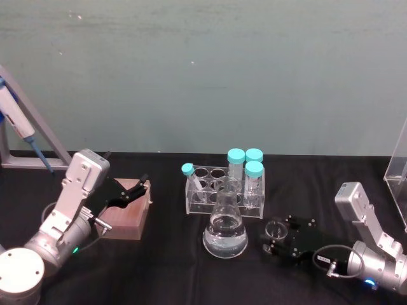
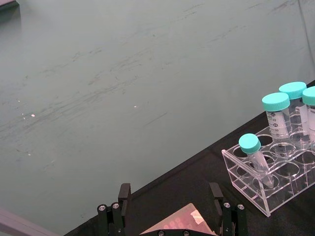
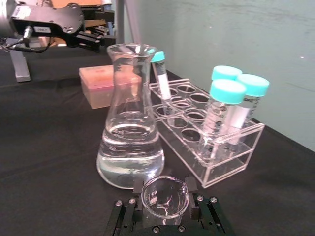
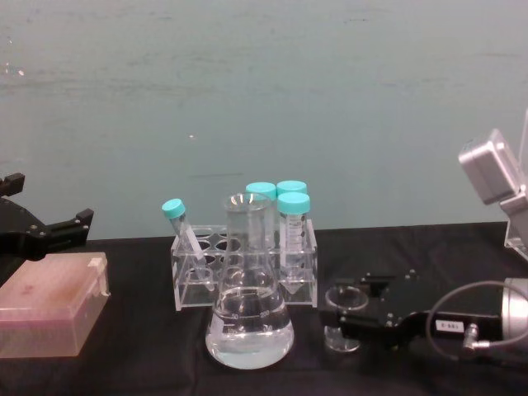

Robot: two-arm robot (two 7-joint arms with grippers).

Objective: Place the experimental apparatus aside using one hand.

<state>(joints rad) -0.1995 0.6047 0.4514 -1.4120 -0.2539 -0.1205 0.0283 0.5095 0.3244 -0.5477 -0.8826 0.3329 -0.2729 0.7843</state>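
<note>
With right gripper [image 1: 277,236] pinched on small beaker [image 3: 165,197], lift level, carry right, clear of conical flask [image 1: 225,229]; leave spread left gripper [image 1: 138,188] parked left.

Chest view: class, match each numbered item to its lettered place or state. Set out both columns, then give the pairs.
1 conical flask
2 small beaker
3 tube rack
4 pink box

A behind the flask
B below the open left gripper
C holds clear liquid
D gripped by the right gripper

Pairs: 1-C, 2-D, 3-A, 4-B
</note>
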